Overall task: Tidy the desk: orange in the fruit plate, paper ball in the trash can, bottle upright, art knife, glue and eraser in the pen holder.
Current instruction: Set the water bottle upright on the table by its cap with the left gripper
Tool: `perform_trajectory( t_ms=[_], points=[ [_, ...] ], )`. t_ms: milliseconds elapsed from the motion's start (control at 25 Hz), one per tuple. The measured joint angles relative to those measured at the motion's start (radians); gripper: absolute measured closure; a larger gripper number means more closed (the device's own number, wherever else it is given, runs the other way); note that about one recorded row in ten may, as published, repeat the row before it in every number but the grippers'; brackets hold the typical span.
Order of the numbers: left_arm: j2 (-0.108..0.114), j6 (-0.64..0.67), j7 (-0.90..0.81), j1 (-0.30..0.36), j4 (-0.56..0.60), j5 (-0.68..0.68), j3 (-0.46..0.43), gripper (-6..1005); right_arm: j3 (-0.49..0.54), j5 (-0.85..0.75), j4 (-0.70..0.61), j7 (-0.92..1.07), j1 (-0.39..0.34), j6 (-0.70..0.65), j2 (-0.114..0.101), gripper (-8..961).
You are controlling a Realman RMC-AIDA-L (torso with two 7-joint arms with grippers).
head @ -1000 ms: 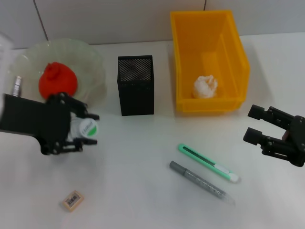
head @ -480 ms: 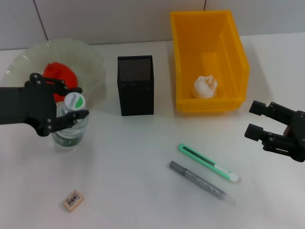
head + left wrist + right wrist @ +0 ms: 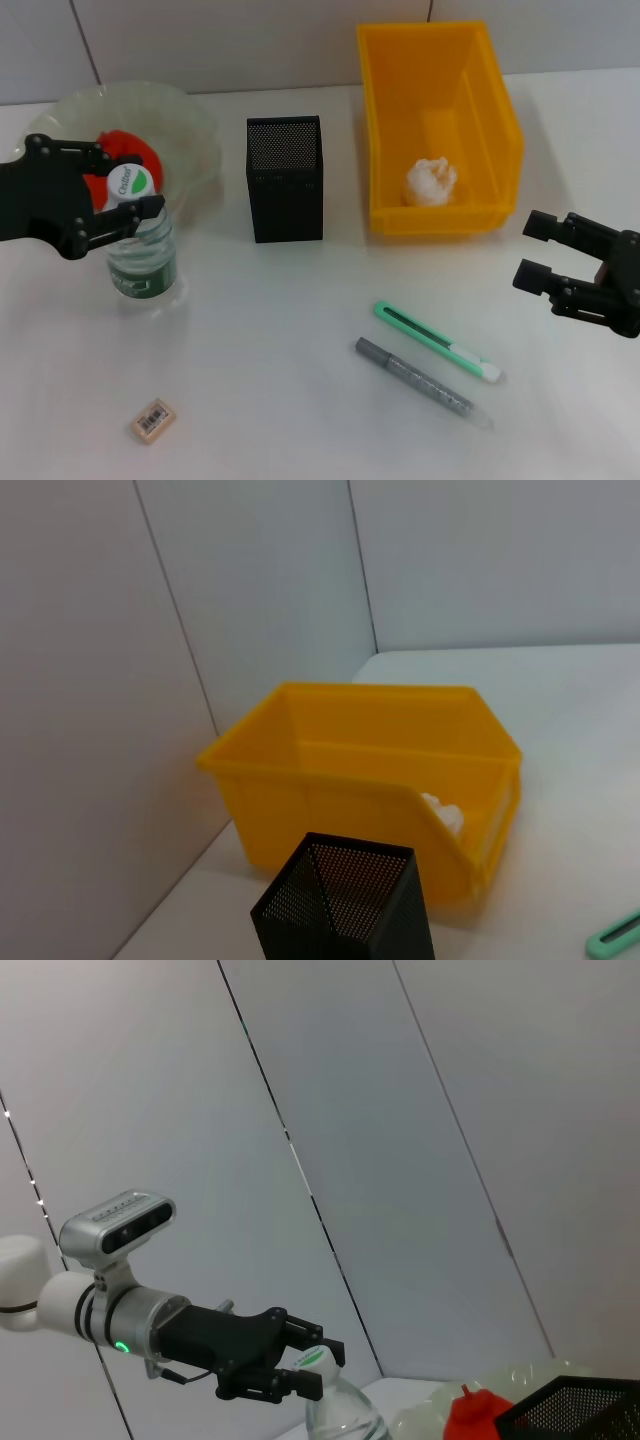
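A clear water bottle (image 3: 141, 262) with a white and green cap stands upright on the table in front of the fruit plate (image 3: 190, 125). My left gripper (image 3: 142, 186) is shut on its cap; both also show in the right wrist view, gripper (image 3: 300, 1357) and bottle (image 3: 342, 1418). The orange (image 3: 112, 147) lies in the plate, partly hidden by the gripper. The paper ball (image 3: 431, 181) lies in the yellow bin (image 3: 440, 45). The green art knife (image 3: 436, 341), grey glue pen (image 3: 422, 383) and eraser (image 3: 152, 420) lie on the table. My right gripper (image 3: 527, 250) is open and empty at the right.
The black mesh pen holder (image 3: 285, 180) stands between plate and bin, and shows in the left wrist view (image 3: 345, 905) in front of the bin (image 3: 370, 780). A tiled wall runs along the table's far edge.
My left gripper has raised the bottle from a tilt to upright and carried it left and back towards the plate. The right arm has barely moved.
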Motion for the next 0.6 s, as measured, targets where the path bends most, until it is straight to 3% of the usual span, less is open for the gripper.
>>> perform_trajectory(
  t_ms=[600],
  points=[
    [0.000,-0.020,-0.030,0.024,-0.082,-0.053,-0.040,569,-0.001,0.000,0.000,-0.001,0.006,0.002,-0.007,121]
  ],
)
